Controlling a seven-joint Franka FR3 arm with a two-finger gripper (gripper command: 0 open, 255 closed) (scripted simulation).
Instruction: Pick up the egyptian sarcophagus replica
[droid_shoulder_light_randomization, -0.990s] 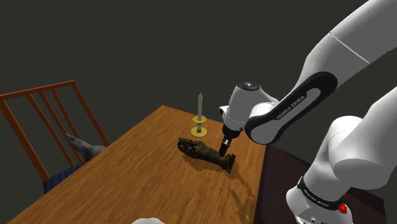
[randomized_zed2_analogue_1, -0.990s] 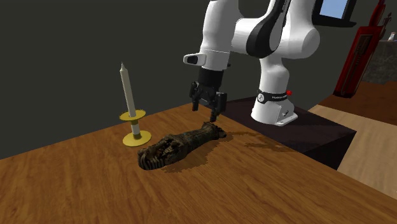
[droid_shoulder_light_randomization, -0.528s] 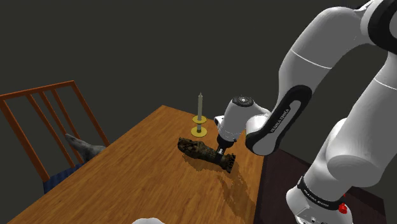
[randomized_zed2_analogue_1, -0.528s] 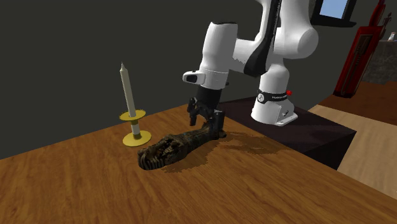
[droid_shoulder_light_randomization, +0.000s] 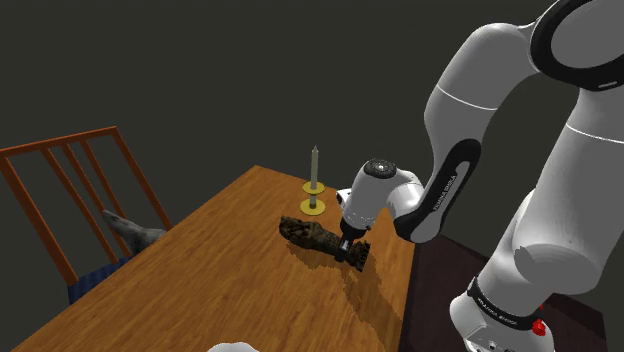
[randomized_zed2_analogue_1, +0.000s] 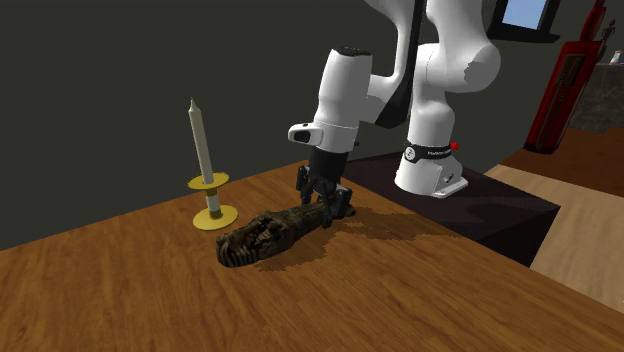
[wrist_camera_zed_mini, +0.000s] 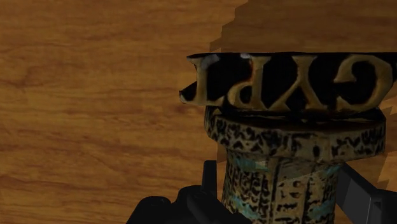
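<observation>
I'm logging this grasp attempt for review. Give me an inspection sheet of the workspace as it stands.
Surface: brown wooden table, arm's shadow on it.
Job's things: dark brown and gold sarcophagus replica, lying flat on the table.
Clutter: pale candle in a yellow holder beside the replica; grey object on the wooden chair.
Gripper: all-black gripper, low at the replica's foot end.
Cables: nothing seen.
Surroundings: dark wall; dark stand box.
</observation>
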